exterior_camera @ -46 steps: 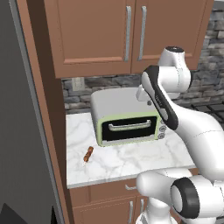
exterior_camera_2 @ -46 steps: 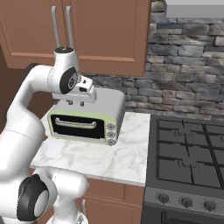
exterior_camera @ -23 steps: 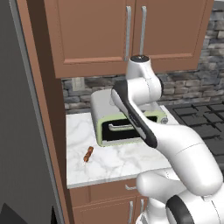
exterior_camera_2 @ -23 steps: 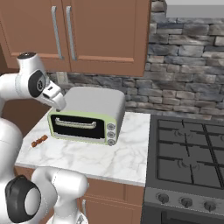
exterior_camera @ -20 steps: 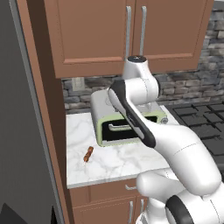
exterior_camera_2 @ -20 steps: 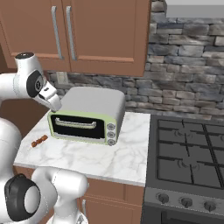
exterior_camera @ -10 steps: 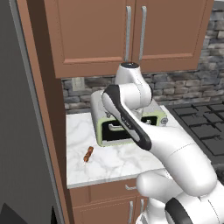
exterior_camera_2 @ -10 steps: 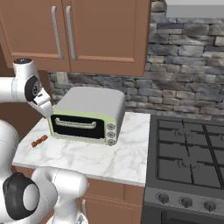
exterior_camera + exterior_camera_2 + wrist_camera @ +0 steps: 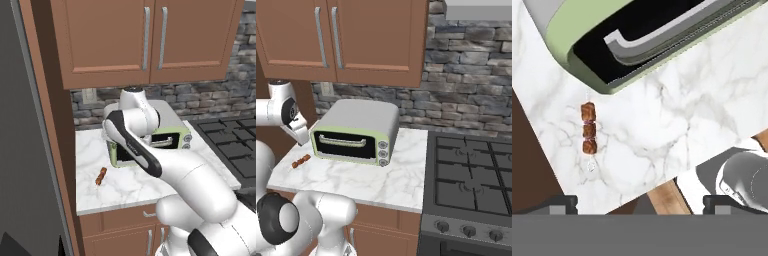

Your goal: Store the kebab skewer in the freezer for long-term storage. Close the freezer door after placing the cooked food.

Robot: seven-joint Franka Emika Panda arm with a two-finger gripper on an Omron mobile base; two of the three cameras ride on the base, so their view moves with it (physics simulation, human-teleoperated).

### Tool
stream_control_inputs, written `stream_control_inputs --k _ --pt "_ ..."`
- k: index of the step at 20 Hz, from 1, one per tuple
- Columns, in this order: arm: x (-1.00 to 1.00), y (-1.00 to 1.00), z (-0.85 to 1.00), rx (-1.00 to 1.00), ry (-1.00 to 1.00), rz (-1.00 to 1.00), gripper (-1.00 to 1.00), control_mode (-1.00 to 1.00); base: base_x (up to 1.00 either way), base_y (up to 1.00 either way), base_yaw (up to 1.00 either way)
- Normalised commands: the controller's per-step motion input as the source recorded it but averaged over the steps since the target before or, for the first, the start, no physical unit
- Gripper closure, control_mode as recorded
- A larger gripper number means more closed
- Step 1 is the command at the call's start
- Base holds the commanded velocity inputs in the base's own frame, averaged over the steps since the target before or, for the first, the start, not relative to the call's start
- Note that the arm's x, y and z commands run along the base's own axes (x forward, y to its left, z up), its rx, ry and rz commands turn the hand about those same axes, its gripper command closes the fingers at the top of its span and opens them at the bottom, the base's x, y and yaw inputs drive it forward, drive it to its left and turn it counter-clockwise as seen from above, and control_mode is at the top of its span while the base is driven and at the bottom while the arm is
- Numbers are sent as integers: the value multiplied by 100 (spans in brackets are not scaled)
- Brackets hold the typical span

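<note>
A: Kebab skewer (image 9: 589, 135) lies flat on the marble counter (image 9: 677, 120), just beside the front left corner of the toaster oven (image 9: 353, 131), near the counter's edge. Untouched.

B: Gripper (image 9: 640, 202)?

A: In the hand view the 2 dark finger tips sit at opposite bottom corners, so the jaws are spread wide, nothing between them. The skewer is left of centre between the tips, well apart from both.

B: How to do the pick well?

A: My judgement: shift toward the skewer until it is centred, keep the wrist as it is turned so the fingers close across the stick, not along it, then drop straight down and pinch at the meat chunks. It is thin and flat, so the tips must nearly touch the marble. Watch the oven corner.

B: Arm pose?

A: Arm (image 9: 131, 145) is folded left over the counter in front of the oven, hand pointing down at the marble, hovering above. Freezer (image 9: 25, 150) is the grey slab at far left.
</note>
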Motion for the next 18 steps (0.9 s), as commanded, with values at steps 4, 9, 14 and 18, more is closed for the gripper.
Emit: stream_control_inputs --k 4,9,14,18 --pt "0 38 -38 0 13 0 -100 -100 0 0 0" --pt "1 24 -38 0 8 0 -100 -100 0 0 0" --pt "13 0 -46 0 9 0 -100 -100 0 0 0" --pt "15 0 -40 0 7 0 -100 -100 0 0 0"
